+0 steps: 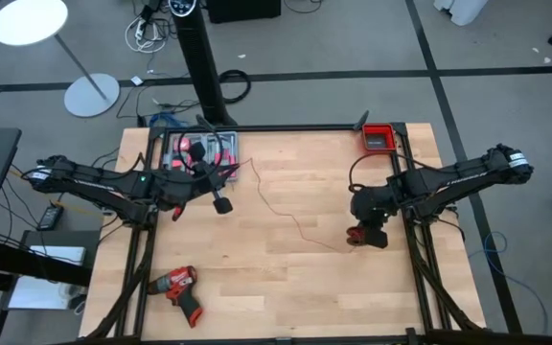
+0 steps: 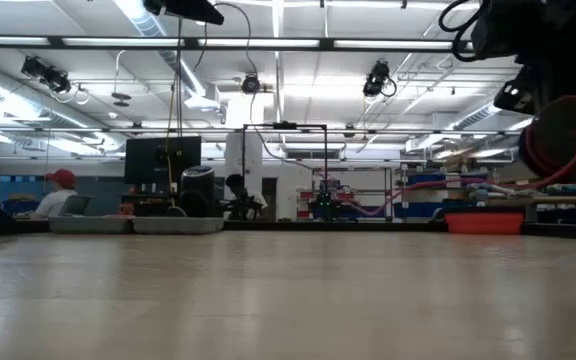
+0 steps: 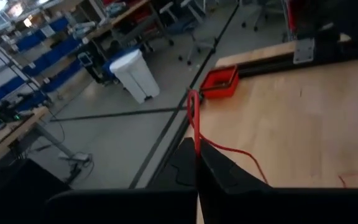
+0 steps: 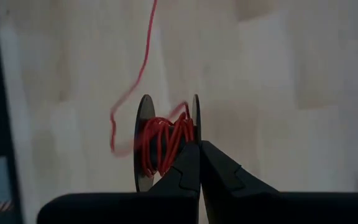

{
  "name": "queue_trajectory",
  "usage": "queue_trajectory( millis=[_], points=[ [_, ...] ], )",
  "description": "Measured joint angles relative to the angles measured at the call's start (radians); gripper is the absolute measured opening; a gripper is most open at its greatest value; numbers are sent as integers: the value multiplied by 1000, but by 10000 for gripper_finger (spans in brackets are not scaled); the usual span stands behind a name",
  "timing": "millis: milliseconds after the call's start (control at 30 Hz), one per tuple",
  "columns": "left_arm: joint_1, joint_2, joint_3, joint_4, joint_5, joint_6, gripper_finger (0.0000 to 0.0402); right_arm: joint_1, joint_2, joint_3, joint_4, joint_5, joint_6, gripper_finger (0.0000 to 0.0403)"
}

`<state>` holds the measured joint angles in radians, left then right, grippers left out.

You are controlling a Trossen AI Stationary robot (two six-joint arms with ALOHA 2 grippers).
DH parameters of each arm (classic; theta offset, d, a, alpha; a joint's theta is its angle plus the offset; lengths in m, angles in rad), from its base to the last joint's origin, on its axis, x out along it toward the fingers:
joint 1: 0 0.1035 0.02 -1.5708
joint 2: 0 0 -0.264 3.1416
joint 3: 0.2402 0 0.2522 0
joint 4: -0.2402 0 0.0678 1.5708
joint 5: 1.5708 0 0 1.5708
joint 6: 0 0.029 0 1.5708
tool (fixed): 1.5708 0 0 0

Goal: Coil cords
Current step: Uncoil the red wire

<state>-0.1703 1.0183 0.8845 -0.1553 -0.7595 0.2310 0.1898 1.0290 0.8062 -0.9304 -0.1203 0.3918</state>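
Red wire (image 1: 290, 218) runs across the middle of your bench (image 1: 286, 287), a thin bright line strung between your two hands. From above, your left hand (image 1: 220, 203) sits at the far left part of the bench, just beside a tray of red-handled tools (image 1: 199, 151), and the wire leaves it toward the centre. Your right hand (image 1: 365, 236) sits at the right side of the bench, and the wire's other end reaches it there. A drill (image 1: 178, 287) lies near the front left corner, well apart from both hands, and a red bin (image 1: 379, 137) stands at the far right corner. The right wrist view shows what the overhead view cannot: a small spool (image 4: 165, 146) with two dark discs, red wire wound loosely between them, held above the wood at the tips of your right hand, whose fingers (image 4: 229, 174) are pressed together on the spool's edge. The left wrist view shows your left hand's fingers (image 3: 225, 174) pressed together, pinching the red wire, which rises in a small loop above the tips and trails down onto the wood. The level view shows only the bare bench top, the spool of red wire held up by your right hand at the upper right, and people seated in the room behind.
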Motion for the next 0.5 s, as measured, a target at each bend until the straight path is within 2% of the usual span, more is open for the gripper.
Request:
queue_trajectory(
  millis=[300, 400, 500],
  points=[
    [-1, 0, 0, -59, 3, -70, 0, 1, 0, 0, -259, -80, 122, 0],
    [-2, 0, 0, -58, 19, -88, 0, 1, 0, 0, -220, -109, 115, 0],
    [-2, 0, 0, -58, 41, -107, 0, 1, -5, 0, -92, -129, 43, 0]
  ],
)
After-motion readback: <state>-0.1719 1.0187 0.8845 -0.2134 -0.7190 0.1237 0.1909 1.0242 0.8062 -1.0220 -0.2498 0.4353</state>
